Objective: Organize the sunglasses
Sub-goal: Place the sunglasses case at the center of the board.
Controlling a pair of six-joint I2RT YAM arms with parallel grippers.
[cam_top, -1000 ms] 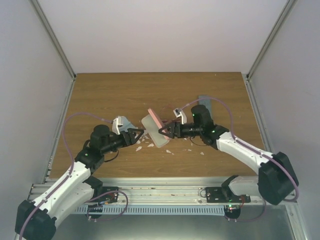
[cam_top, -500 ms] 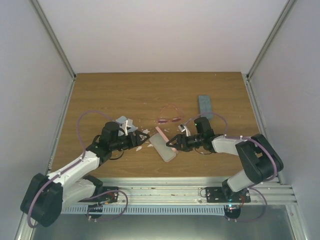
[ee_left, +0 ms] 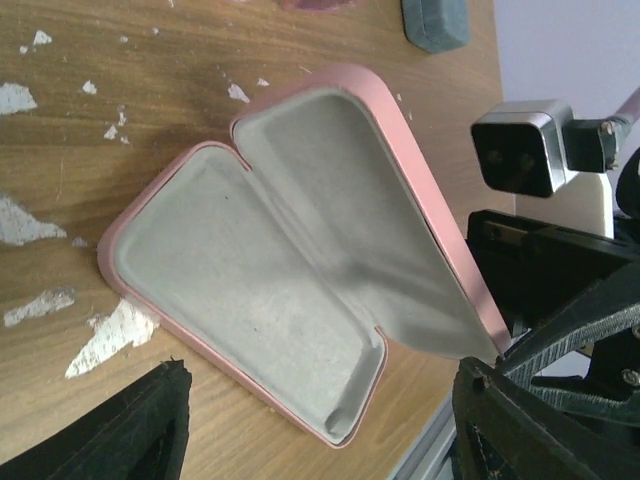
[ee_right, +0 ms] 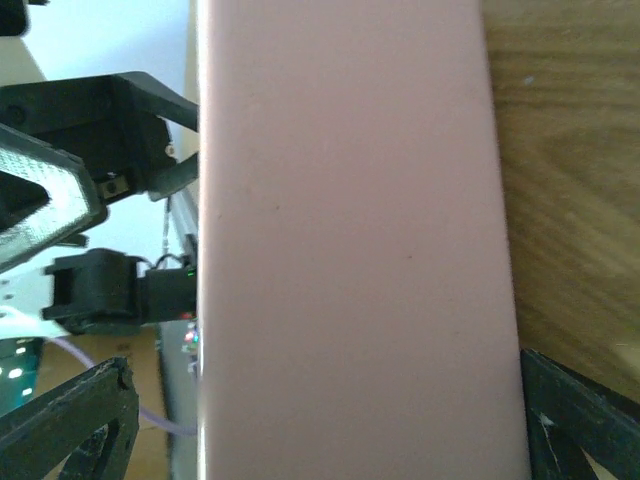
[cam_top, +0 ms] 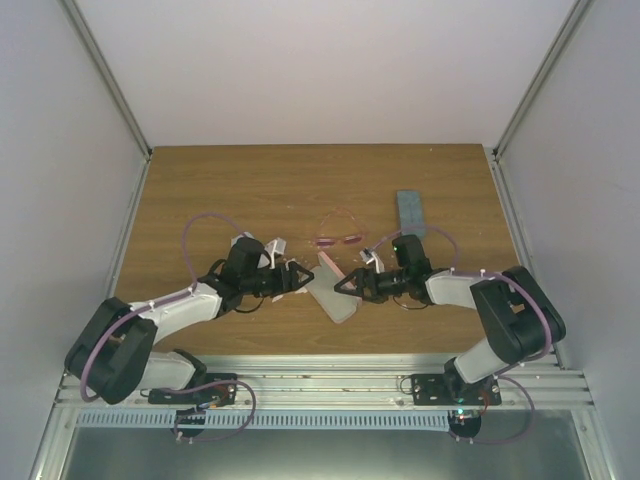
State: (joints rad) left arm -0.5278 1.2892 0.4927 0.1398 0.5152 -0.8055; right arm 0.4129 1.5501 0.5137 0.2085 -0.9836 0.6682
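The pink-framed sunglasses (cam_top: 338, 239) lie on the table behind the arms. The dark pair is out of view. An open pink case (cam_top: 333, 292) lies on the table between my grippers. In the left wrist view its grey lining (ee_left: 250, 290) faces me and the lid stands raised toward the right arm. My left gripper (cam_top: 300, 278) is open and empty, its fingers wide apart just short of the case's near end (ee_left: 320, 405). My right gripper (cam_top: 346, 285) is open, with the lid's pink back (ee_right: 350, 230) filling the space between its fingers (ee_right: 325, 400).
A blue-grey case (cam_top: 411, 210) lies shut at the back right, and it shows at the top edge of the left wrist view (ee_left: 435, 22). White chipped patches (ee_left: 110, 335) mark the wood beside the pink case. The metal front rail (cam_top: 320, 365) is close in front of the case.
The pink case has come down from mid-air to the table, nearer the front edge, uncovering the pink sunglasses. Both arms have dropped low and drawn in beside the case.
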